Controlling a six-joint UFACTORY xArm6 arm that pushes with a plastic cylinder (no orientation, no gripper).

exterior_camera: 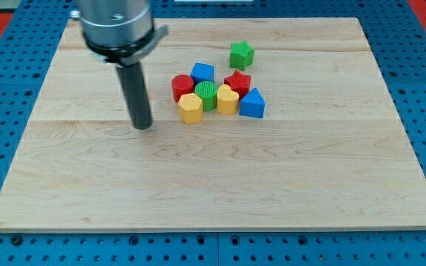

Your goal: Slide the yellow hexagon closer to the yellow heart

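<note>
The yellow hexagon [191,108] sits at the lower left of a tight cluster of blocks near the board's middle. The yellow heart [227,99] lies to its right, with the green cylinder [207,94] between and just above them. My tip [143,124] rests on the board to the left of the hexagon, a clear gap apart from it. The dark rod rises from the tip to the arm's grey mount at the view's top left.
The cluster also holds a red cylinder [183,86], a blue block [203,73], a red star [237,82] and a blue triangle [252,104]. A green star [241,54] stands apart above them. The wooden board [213,199] lies on a blue pegboard.
</note>
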